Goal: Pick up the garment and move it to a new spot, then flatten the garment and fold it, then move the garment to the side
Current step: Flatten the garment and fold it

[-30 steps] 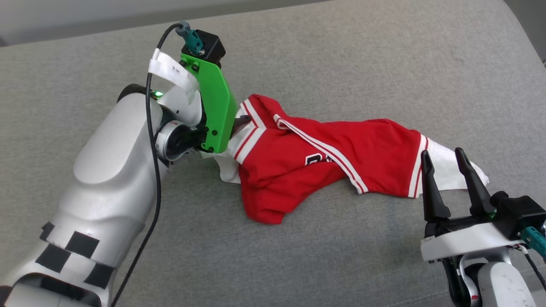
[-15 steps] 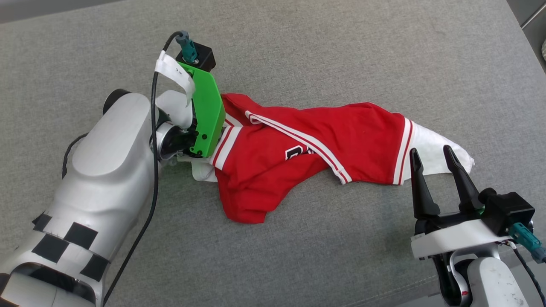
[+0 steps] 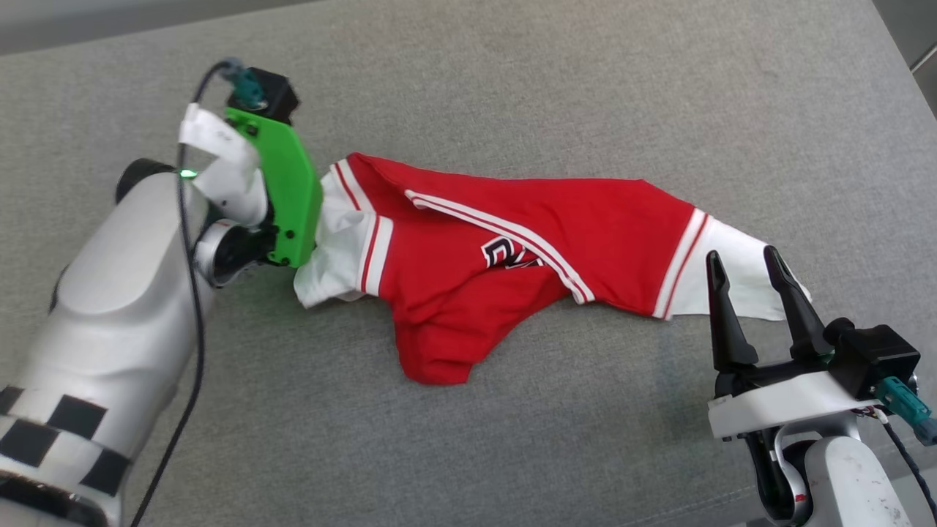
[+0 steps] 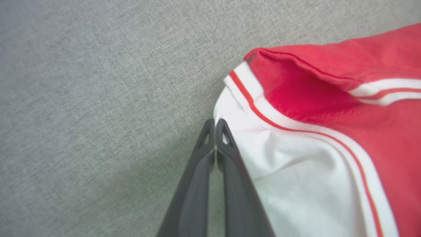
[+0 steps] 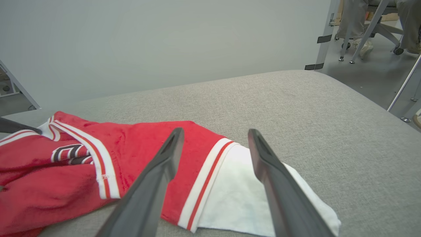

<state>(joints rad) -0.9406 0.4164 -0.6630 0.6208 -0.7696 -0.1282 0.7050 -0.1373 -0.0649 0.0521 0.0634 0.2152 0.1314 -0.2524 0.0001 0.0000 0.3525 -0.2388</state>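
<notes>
Your left jaws are clenched tight, tips pressed together right at the edge of one white sleeve (image 4: 289, 184) of the shirt (image 3: 622, 227); you cannot tell whether any cloth is caught between them. Your right jaws stand released, close over the other white sleeve (image 5: 236, 187), gripping nothing. Between the two, the red shirt lies rumpled and stretched out on the grey cushion (image 3: 512, 88).

- Head view: from high up, facing steeply down on the pad (image 3: 512, 439); the shirt (image 3: 512, 249) lies just beyond and left of the right gripper (image 3: 741, 255).
- Left wrist view: very close, looking down along the left gripper (image 4: 215, 121); a sleeve (image 4: 296, 184) just right of its tips.
- Right wrist view: low, looking along its gripper across the pad to a wall (image 5: 164, 39).
- All three share the shirt.
</notes>
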